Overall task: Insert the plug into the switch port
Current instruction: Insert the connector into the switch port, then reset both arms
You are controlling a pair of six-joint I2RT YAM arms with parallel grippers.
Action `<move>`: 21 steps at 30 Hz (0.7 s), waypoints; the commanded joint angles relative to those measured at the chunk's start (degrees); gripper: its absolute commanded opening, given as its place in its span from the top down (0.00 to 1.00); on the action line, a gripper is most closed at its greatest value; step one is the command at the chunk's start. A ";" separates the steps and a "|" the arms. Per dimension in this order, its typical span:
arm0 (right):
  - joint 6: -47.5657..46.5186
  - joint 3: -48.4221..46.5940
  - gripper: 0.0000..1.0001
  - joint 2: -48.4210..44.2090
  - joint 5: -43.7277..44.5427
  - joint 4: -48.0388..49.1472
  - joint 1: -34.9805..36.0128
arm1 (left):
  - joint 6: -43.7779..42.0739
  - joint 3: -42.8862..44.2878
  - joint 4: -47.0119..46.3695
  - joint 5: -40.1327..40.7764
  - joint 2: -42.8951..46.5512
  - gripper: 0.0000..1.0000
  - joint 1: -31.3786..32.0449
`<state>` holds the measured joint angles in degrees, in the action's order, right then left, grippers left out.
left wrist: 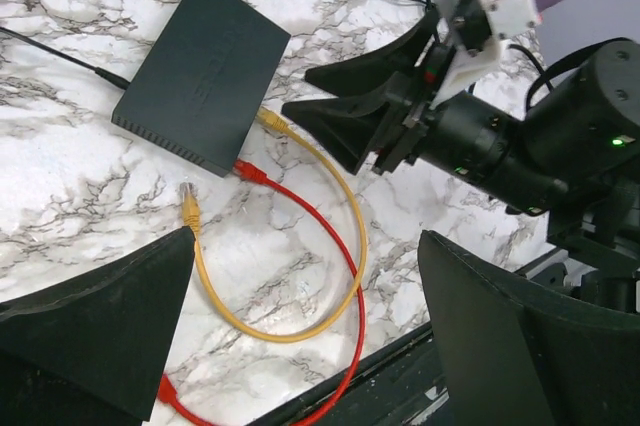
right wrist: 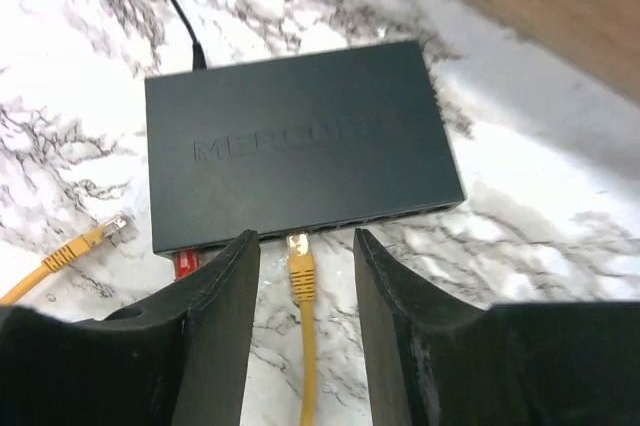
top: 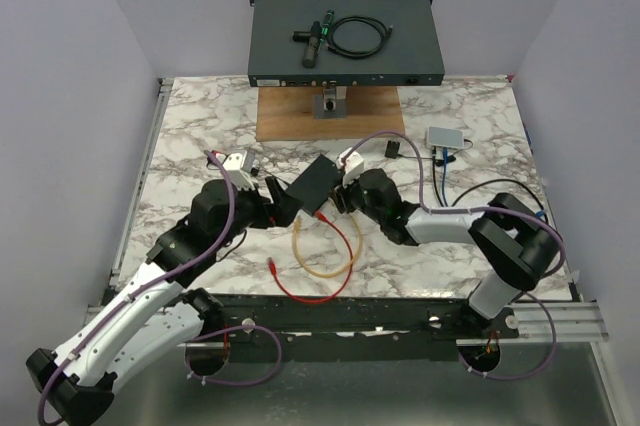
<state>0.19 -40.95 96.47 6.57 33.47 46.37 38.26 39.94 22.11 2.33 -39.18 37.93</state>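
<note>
The black switch [right wrist: 300, 151] lies flat on the marble, its port face toward me. A yellow plug [right wrist: 302, 268] lies between the fingers of my right gripper [right wrist: 305, 241], which stand open and clear of it on both sides. The plug's clear tip meets the port face; its depth is not visible. A red plug [right wrist: 187, 264] sits in a port to the left. The yellow cable's other plug [left wrist: 190, 208] lies loose on the table. My left gripper [left wrist: 305, 336] is wide open over the cable loops, holding nothing. From above, the switch [top: 318, 184] sits between both grippers.
The yellow cable [top: 322, 264] and red cable [top: 340, 246] loop toward the table's front rail. At the back stand a rack unit [top: 345, 36] with coiled cable, a wooden board [top: 330, 114], a white adapter [top: 445, 136] and a black charger [top: 395, 148].
</note>
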 commanded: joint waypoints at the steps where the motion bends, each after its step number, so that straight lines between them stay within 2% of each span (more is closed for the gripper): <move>1: 0.42 2.50 0.50 -5.98 3.12 2.41 -0.44 | -2.91 3.43 4.56 -1.24 0.98 0.08 -0.47; 7: 0.35 2.12 0.41 -15.67 3.75 -7.87 -0.43 | -5.55 6.58 9.25 0.36 3.61 0.02 -0.53; 11: 0.66 2.92 0.31 -22.54 4.97 -12.64 -0.47 | -7.98 8.01 10.91 2.43 5.46 0.02 -0.61; 15: 1.06 3.41 0.13 -30.21 5.53 -18.12 -0.46 | -9.51 9.55 12.86 4.86 6.14 0.01 -0.75; 16: 1.15 3.29 0.01 -31.82 5.15 -19.53 -0.44 | -10.04 9.62 12.96 4.96 6.37 0.01 -0.77; 21: 7.22 0.77 0.00 -39.60 5.97 -28.58 -0.45 | -11.87 11.21 13.30 5.19 7.31 0.02 -0.86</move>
<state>2.24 -38.50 61.36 10.31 14.70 46.37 29.30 48.75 33.21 5.48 -32.77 37.50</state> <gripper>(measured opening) 0.998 0.984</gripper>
